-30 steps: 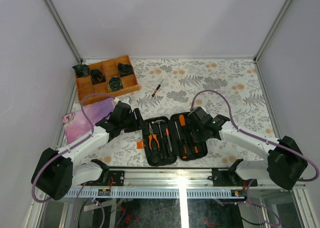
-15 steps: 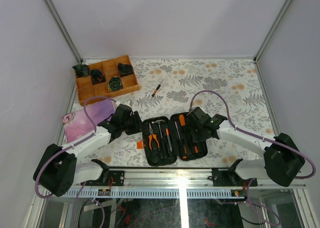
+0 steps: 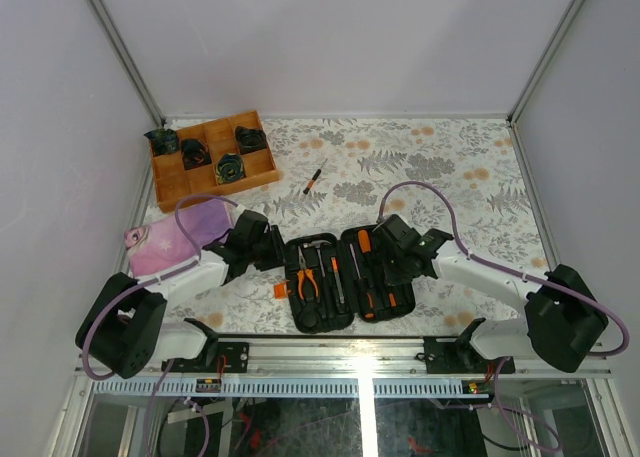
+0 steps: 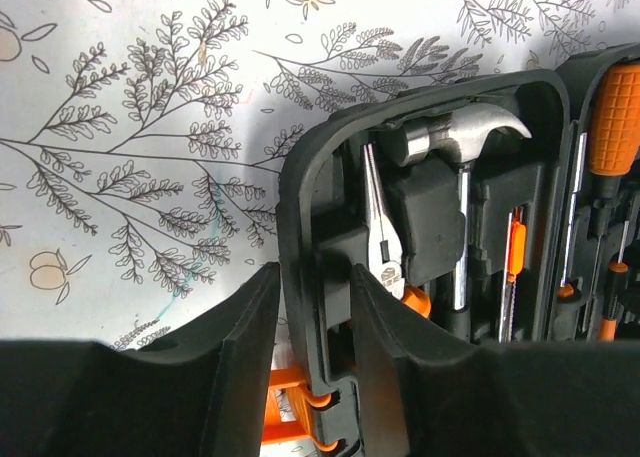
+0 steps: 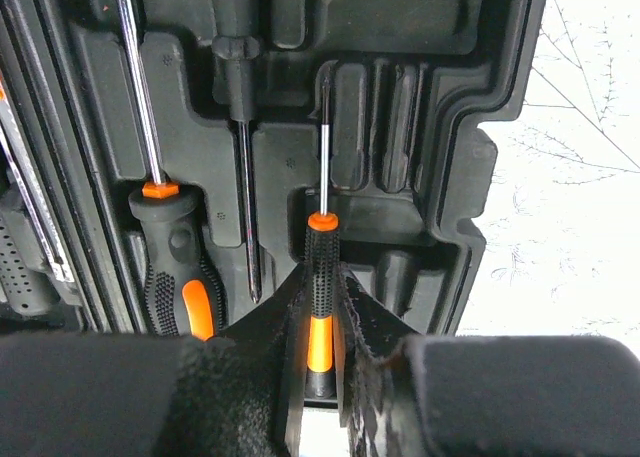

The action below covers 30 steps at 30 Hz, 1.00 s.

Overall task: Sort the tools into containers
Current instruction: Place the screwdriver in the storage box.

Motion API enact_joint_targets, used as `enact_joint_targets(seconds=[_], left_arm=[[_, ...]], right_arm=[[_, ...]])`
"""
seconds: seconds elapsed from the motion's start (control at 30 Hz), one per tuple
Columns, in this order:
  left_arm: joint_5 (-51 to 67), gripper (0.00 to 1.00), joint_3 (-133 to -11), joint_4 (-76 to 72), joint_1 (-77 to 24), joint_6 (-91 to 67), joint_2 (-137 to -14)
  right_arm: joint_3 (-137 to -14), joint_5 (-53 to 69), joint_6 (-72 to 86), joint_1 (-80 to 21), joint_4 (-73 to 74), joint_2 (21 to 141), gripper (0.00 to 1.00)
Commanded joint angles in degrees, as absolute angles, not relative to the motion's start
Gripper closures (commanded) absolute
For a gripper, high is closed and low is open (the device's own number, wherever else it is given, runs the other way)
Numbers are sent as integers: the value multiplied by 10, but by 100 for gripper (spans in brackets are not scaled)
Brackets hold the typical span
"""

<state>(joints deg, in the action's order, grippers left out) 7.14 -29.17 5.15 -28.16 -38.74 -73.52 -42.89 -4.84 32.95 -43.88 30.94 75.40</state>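
Note:
The black tool case [image 3: 322, 319] lies open like a book at the near middle of the table. Its left half holds a hammer [image 4: 465, 142] and orange-handled pliers [image 4: 383, 239]. Its right half holds black-and-orange screwdrivers [image 5: 175, 272]. My left gripper [image 3: 275, 249] straddles the case's left wall [image 4: 300, 207], with its fingers [image 4: 245, 327] closing on it. My right gripper [image 3: 392, 267] is over the right half, shut on a thin orange-and-black driver [image 5: 320, 267] that lies in a slot. Another small driver [image 3: 314, 179] lies loose on the table farther back.
An orange-brown wooden divided tray [image 3: 262, 170] with dark items stands at the back left. A pink cloth [image 3: 175, 239] lies left of my left arm. The case's orange tab [image 3: 282, 290] sticks out at its left side. Walls enclose the table.
My left gripper has moved down at the left edge of the case, and now straddles its wall. My right gripper has stayed over the right half.

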Motion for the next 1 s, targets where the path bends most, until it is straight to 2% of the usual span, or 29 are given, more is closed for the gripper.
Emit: enact_joint_targets(seconds=[0.0,0.5,0.73,0.97], left_arm=[[66,68,-284,23,-285,-383,-745],[67,76,-284,22,-285,-379,-750],[70,78,-286,20,-285,-378,-750],[77,81,-293,19,-285,-370,-752]], right_arm=[[-434,-38,322,-441,305,762,81],[-442,-27,320,-442,342,810,85],[-443,0,310,-442,350,874,99],[-431,26,315,-454,318,948,100]])
